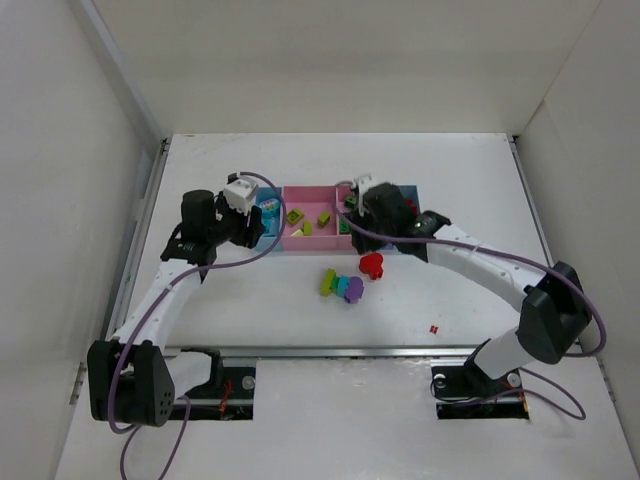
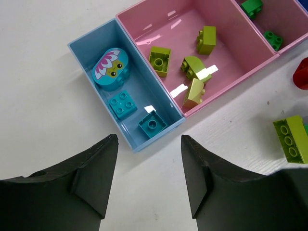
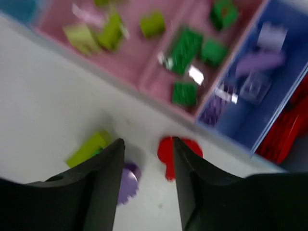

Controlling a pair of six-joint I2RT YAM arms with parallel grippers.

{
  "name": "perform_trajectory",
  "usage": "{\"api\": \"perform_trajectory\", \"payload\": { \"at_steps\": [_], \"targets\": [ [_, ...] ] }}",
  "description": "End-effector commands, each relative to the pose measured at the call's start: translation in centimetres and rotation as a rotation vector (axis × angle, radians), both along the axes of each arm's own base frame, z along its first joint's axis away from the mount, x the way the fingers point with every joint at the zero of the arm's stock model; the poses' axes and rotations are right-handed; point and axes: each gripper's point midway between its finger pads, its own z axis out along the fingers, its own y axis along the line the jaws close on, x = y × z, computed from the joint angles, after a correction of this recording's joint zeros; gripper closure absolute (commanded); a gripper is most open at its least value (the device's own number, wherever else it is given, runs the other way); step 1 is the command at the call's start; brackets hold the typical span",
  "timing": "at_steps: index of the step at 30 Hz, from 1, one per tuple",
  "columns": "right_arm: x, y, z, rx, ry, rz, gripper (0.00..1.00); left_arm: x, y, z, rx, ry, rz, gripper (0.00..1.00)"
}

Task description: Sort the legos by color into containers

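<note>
As the right pincer (image 3: pixel 147 142) hangs half-open and empty, the red rounded plastic brick (image 3: pixel 165 153) lies just beyond at one o'clock.

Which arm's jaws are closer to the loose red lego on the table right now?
Right. The right arm has its jaws just short of the red lego. The left arm has its jaws by the light blue bin, well off to the lego's left.

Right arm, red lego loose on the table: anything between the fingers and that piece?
Nothing visible. The red lego lies on bare table just beyond the right gripper, whose fingers stand apart and empty. The purple lego and the lime lego sit off to its side, outside the path.
</note>
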Motion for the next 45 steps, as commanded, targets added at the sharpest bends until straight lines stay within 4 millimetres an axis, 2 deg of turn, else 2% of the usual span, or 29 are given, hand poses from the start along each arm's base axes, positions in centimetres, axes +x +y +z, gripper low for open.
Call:
{"api": "perform_trajectory", "payload": {
  "at_steps": [1, 2, 5, 7, 9, 13, 14, 15, 17, 19, 26, 29, 32, 33, 34, 36, 37, 39, 42, 43, 44, 45],
  "targets": [
    [-4.9, -4.7, -7.1, -0.118, 0.204, -0.085, 0.48, -0.1, -0.7, 1.5, -0.040, -0.059, -0.029, 0.48],
    [-5.2, -5.0, -6.7, -0.094, 0.189, -0.092, 0.37, -0.1, -0.7, 1.8, -0.041, -0.069, -0.029, 0.48],
    [-6.0, -5.6, -8.3, -0.105, 0.210, -0.099, 0.31, -0.2, -0.7, 2.1, -0.042, -0.078, -0.029, 0.47],
    [-5.8, -5.9, -9.6, -0.132, 0.230, -0.102, 0.31, -0.2, -0.7, 2.1, -0.042, -0.078, -0.029, 0.47],
    [-6.4, -6.0, -12.2, -0.180, 0.293, -0.083, 0.31, -0.4, -0.6, 2.0, -0.042, -0.078, -0.029, 0.47],
    [-5.8, -6.1, -14.5, -0.219, 0.331, -0.088, 0.32, -0.6, -0.5, 2.1, -0.038, -0.078, -0.021, 0.47],
    [-5.8, -6.3, -15.0, -0.235, 0.337, -0.096, 0.34, -0.6, -0.5, 2.4, -0.039, -0.087, -0.021, 0.47],
    [-4.8, -6.3, -14.7, -0.234, 0.325, -0.116, 0.34, -0.6, -0.5, 2.4, -0.039, -0.087, -0.021, 0.47],
    [-4.1, -6.8, -16.1, -0.276, 0.354, -0.116, 0.35, -0.7, -0.3, 2.2, -0.033, -0.078, -0.012, 0.47],
    [-4.0, -6.6, -16.4, -0.282, 0.361, -0.116, 0.35, -0.7, -0.3, 2.4, -0.034, -0.087, -0.012, 0.47],
    [-3.3, -6.1, -16.5, -0.262, 0.342, -0.086, 0.39, -0.9, -0.3, 2.0, -0.033, -0.078, -0.012, 0.47],
    [-3.5, -5.9, -16.8, -0.258, 0.358, -0.074, 0.48, -0.9, -0.3, 2.0, -0.033, -0.078, -0.012, 0.47],
    [-3.7, -5.8, -17.2, -0.257, 0.371, -0.067, 0.64, -0.9, -0.3, 2.0, -0.033, -0.078, -0.012, 0.47],
    [-3.4, -5.6, -16.7, -0.250, 0.350, -0.059, 0.69, -0.9, -0.3, 2.0, -0.033, -0.078, -0.012, 0.47],
    [-3.5, -5.4, -16.7, -0.242, 0.357, -0.049, 0.78, -0.9, -0.3, 2.0, -0.033, -0.078, -0.012, 0.47],
    [-3.2, -5.2, -16.3, -0.235, 0.336, -0.041, 0.88, -0.9, -0.3, 2.0, -0.033, -0.078, -0.012, 0.47],
    [-3.1, -5.1, -15.3, -0.224, 0.312, -0.034, 1.00, -0.9, -0.3, 2.0, -0.033, -0.078, -0.012, 0.47],
    [-3.5, -5.5, -15.0, -0.226, 0.316, -0.034, 1.00, -1.3, -0.8, 1.9, -0.049, -0.064, -0.044, 0.47],
    [-4.1, -6.1, -12.4, -0.226, 0.263, -0.025, 1.00, -2.7, -2.2, 1.6, -0.079, -0.035, -0.144, 0.43],
    [-4.5, -5.8, -11.1, -0.217, 0.248, -0.013, 1.00, -2.8, -2.7, 2.3, -0.096, -0.045, -0.174, 0.38],
    [-4.7, -5.6, -8.4, -0.195, 0.182, 0.021, 1.00, -4.0, -3.8, 2.2, -0.136, -0.011, -0.244, 0.32],
    [-4.8, -5.4, -6.8, -0.196, 0.135, 0.031, 1.00, -4.4, -4.5, 3.4, -0.157, -0.030, -0.297, 0.21]
  ]
}}
